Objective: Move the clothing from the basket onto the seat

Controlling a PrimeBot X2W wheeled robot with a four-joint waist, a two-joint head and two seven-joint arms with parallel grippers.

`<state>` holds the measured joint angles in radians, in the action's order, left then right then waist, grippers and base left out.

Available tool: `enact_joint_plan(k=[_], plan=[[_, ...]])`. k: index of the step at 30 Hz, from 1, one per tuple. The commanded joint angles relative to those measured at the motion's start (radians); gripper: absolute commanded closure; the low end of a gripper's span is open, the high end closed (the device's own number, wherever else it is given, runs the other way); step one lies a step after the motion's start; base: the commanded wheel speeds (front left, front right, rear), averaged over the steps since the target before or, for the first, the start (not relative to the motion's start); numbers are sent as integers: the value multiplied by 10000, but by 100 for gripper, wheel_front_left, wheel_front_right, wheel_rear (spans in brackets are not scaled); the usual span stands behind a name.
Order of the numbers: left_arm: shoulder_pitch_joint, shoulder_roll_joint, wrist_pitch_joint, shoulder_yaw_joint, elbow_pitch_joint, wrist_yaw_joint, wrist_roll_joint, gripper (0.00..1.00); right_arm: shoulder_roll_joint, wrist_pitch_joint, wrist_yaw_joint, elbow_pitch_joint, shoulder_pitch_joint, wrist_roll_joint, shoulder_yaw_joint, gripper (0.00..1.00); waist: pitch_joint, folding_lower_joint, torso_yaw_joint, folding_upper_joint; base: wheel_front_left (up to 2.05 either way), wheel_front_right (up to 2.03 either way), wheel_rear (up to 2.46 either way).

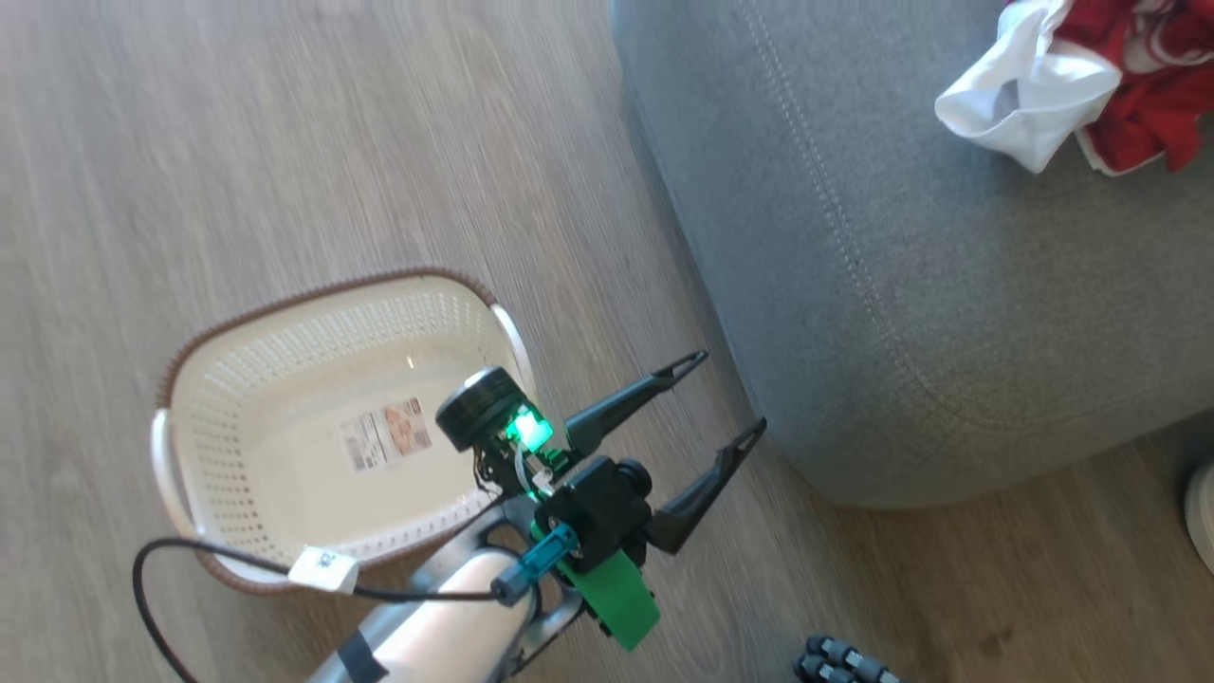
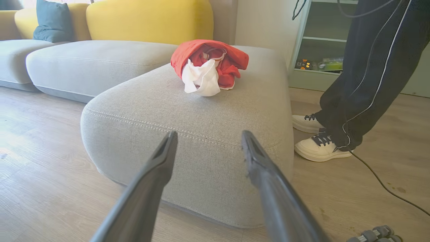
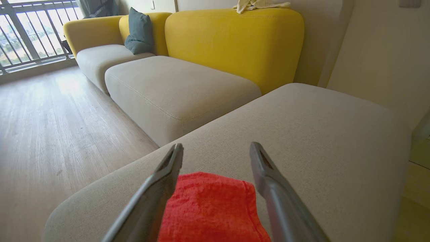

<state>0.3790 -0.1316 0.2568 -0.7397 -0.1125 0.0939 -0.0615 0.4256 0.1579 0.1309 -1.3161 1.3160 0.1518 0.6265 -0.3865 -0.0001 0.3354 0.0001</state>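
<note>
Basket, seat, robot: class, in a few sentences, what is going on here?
The basket sits empty on the floor. The clothing lies bunched on the seat. The left pincer is open and empty between them; the right pincer is open over the clothing. A person stands beside the seat.

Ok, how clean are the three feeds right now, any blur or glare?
Head view: motion smear over the floor and basket, and the green light behind the left gripper blooms. Left wrist view: sharp on the clothing, near fingers soft. Right wrist view: window washed out, sun glare on the floor.
</note>
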Motion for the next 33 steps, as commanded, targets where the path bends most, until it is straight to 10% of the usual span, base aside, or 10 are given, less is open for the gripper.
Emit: enact_joint_plan(k=[1,9,21,33], plan=[[-171,223,49,381,341,-2,-34,0,172,278,-2,271,151,-280,-401,0,574,1,-169,-1,0,0,0],[-835,490,49,1107,478,-153,-42,0,-167,1009,-2,1538,-196,-1925,-2764,0,1601,1,-556,-1,0,0,0],[-1350,630,49,2264,688,-373,53,0,328,1036,-2,6906,-3515,-6443,-5678,0,2468,1,-1357,-1,0,0,0],[-2132,778,49,3807,548,-1414,-33,0,41,879,-2,10469,-7316,-7756,-7657,0,3229,1,-2718,-1,0,0,0]])
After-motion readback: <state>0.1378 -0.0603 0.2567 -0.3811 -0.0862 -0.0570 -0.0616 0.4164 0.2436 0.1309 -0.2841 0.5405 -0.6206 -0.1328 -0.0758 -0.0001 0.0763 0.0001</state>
